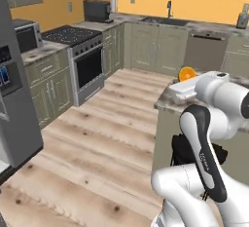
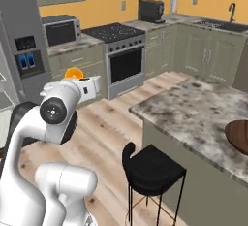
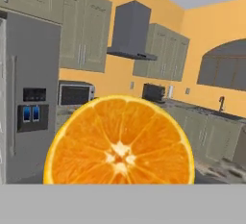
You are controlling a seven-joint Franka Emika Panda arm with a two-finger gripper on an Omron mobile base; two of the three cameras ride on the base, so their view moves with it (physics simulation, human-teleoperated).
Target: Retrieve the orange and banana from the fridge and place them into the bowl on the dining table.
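Round, segmented orange (image 3: 120,146), cut face glossy

The orange (image 3: 120,143) has its lower part cut off at the bottom of the hand view, and in both base views only part of it (image 1: 186,74) shows above the white hand, so the gripper's fingers and their hold on it cannot be made out. The bowl (image 2: 239,136) is cut by the right edge. The fridge (image 1: 14,109) is cut by the left edge, its inside partly showing
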